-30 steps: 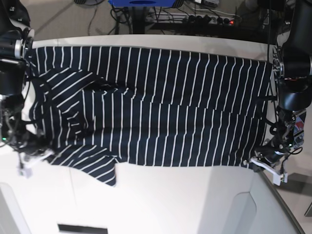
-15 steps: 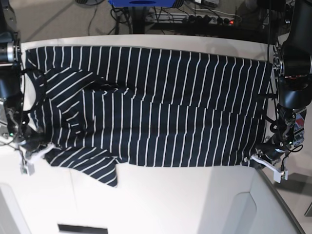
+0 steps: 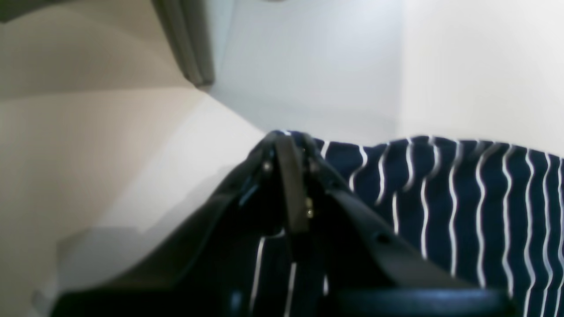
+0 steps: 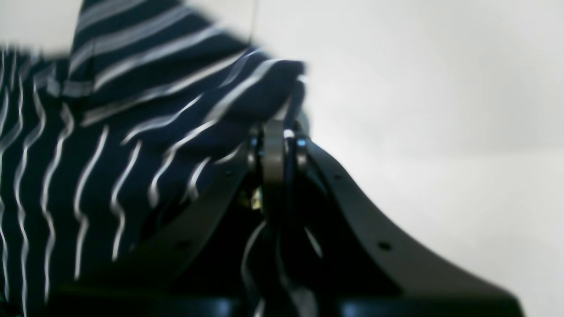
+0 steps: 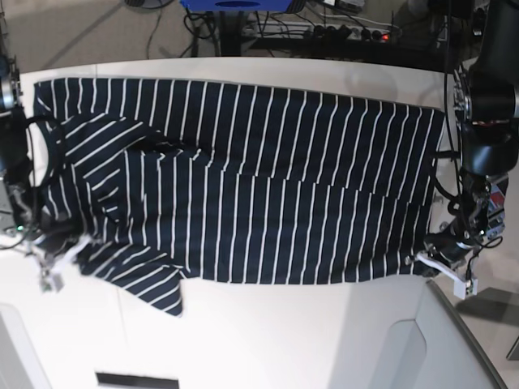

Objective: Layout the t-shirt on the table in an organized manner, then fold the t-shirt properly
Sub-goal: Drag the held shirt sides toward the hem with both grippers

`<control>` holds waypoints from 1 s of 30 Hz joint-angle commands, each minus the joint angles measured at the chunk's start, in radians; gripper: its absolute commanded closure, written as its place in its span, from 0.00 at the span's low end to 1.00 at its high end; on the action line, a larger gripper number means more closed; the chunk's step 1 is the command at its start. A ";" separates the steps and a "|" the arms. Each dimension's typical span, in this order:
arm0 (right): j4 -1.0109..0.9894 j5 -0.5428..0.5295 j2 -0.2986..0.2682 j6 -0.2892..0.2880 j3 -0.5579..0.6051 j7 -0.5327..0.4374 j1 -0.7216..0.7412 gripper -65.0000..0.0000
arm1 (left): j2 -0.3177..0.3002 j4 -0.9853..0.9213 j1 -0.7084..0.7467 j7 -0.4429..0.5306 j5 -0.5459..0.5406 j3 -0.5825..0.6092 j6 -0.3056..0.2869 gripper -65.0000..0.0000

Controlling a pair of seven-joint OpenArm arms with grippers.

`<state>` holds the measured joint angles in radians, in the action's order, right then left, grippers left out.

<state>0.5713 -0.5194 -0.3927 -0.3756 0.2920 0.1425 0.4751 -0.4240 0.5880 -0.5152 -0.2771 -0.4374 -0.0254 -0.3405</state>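
Beyond the far edge, the base view shows a grey floor (image 5: 89, 28) strewn with dark cables (image 5: 284, 32). A blue object (image 5: 235, 5) sits at the top middle, only partly in view. A power strip (image 5: 357, 34) lies to its right, with a small red light (image 5: 395, 36) glowing. In the left wrist view a beige floor (image 3: 66, 110) meets the table's grey edge strip. The light is even and soft.

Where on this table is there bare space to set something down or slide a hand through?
The near strip of the large white table, below the hem of the dark navy white-striped t-shirt, is bare. A thin strip shows along the far edge. The middle is covered by fabric, and each near corner is crowded by the left gripper and right gripper.
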 commanded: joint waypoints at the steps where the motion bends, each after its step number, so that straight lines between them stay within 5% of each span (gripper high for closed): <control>1: 0.006 -0.011 -0.019 -0.001 -0.006 -0.020 0.026 1.00 | -0.019 0.040 -0.009 0.020 -0.010 -0.005 -0.004 1.00; 19: 0.091 -0.021 -0.018 0.002 -0.014 0.093 -0.005 1.00 | -0.008 0.470 0.234 -0.199 -0.010 -0.167 -0.006 1.00; 30: 0.177 -0.017 -0.019 0.000 -0.155 0.188 -0.091 1.00 | 0.024 0.648 0.439 -0.270 -0.001 -0.284 -0.009 1.00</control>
<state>0.7319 -0.5232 -0.3954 -0.3679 0.1417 0.3550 0.3523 -0.3946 1.2186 -0.0601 -0.5655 -0.4187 -0.3088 -0.3386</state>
